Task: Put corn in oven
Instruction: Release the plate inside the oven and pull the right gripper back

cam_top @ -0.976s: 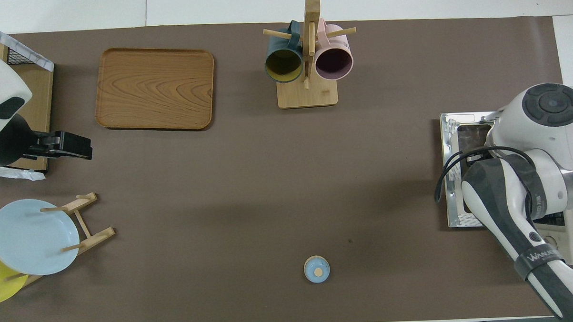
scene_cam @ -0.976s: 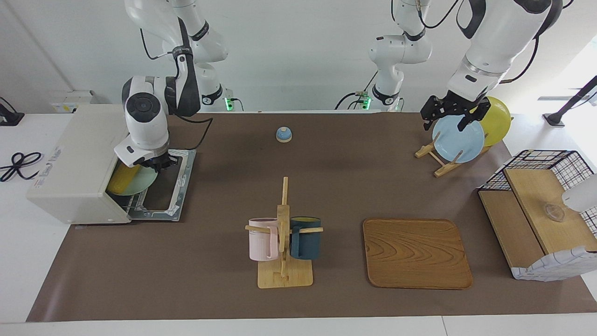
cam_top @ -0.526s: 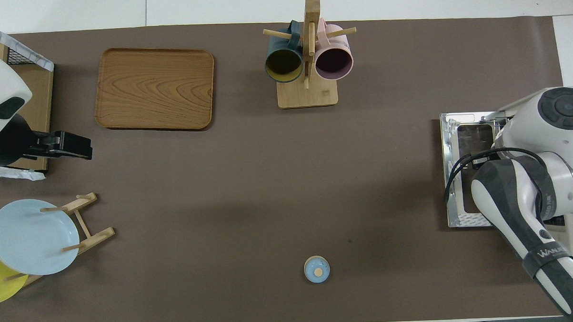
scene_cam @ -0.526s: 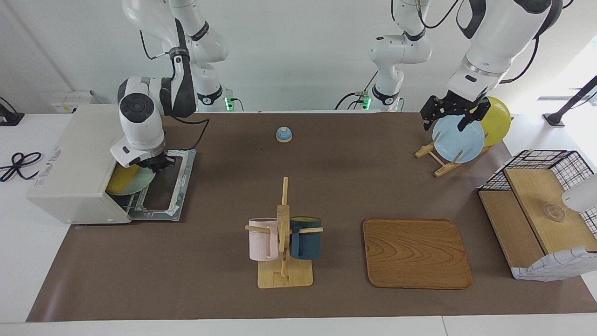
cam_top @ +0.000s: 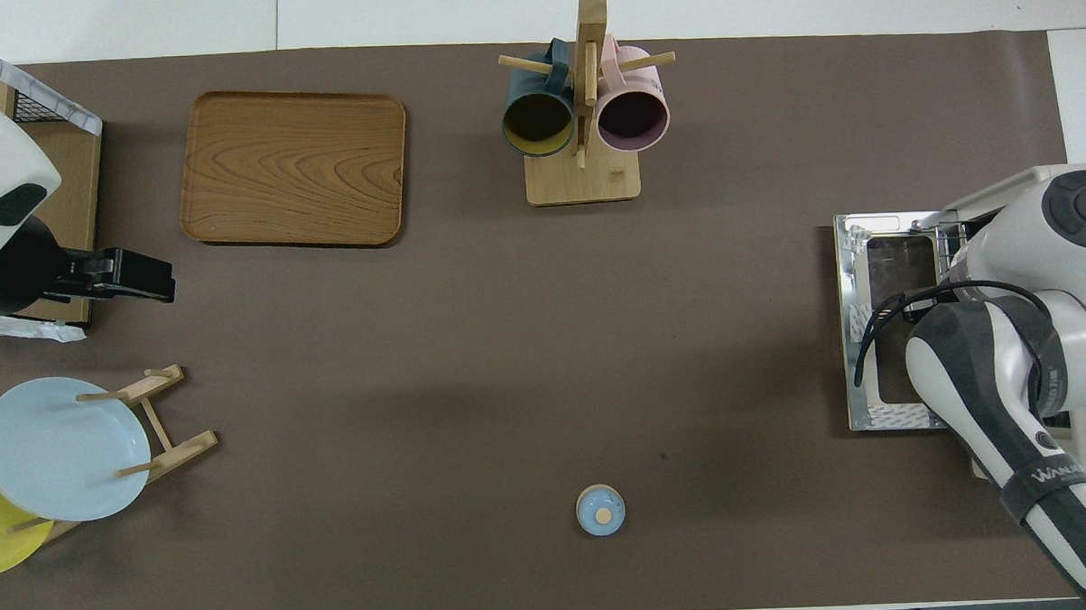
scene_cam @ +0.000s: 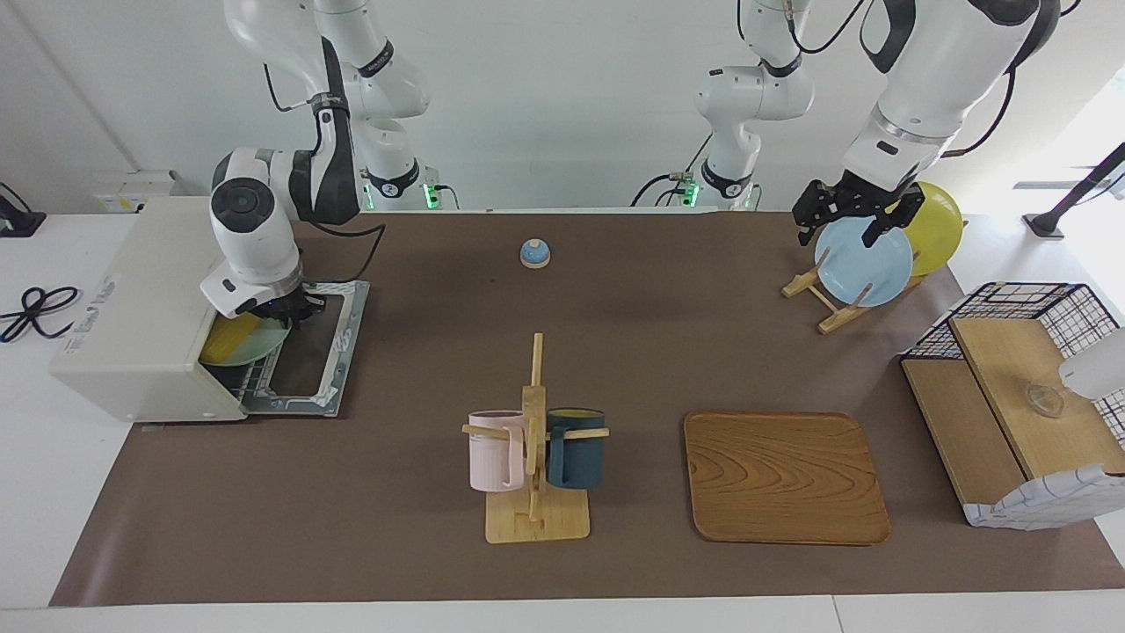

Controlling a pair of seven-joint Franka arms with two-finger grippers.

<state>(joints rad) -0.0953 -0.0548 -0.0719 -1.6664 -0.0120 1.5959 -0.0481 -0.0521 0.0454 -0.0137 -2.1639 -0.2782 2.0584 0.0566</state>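
Note:
The off-white oven point(scene_cam: 145, 303) stands at the right arm's end of the table, its door point(scene_cam: 315, 352) dropped flat. In its mouth lies the yellow corn point(scene_cam: 230, 338) on a pale green plate point(scene_cam: 262, 346), both partly inside on the rack. My right gripper point(scene_cam: 286, 312) is low at the oven's mouth, right at the plate's rim; the arm hides it in the overhead view, where only the oven door point(cam_top: 887, 329) shows. My left gripper point(scene_cam: 842, 220) waits open and empty over the plate rack, also seen as the left gripper point(cam_top: 167, 284) from above.
A mug rack point(scene_cam: 534, 440) with a pink and a dark blue mug stands mid-table, with a wooden tray point(scene_cam: 785, 477) beside it. A small blue bell point(scene_cam: 535, 253) lies near the robots. The plate rack's blue plate point(scene_cam: 863, 261) and yellow plate point(scene_cam: 936, 227), and a wire basket point(scene_cam: 1019, 396), are at the left arm's end.
My right arm has shifted toward the oven, and the plate with the corn has slid deeper in, so less of it shows. The left arm has not moved.

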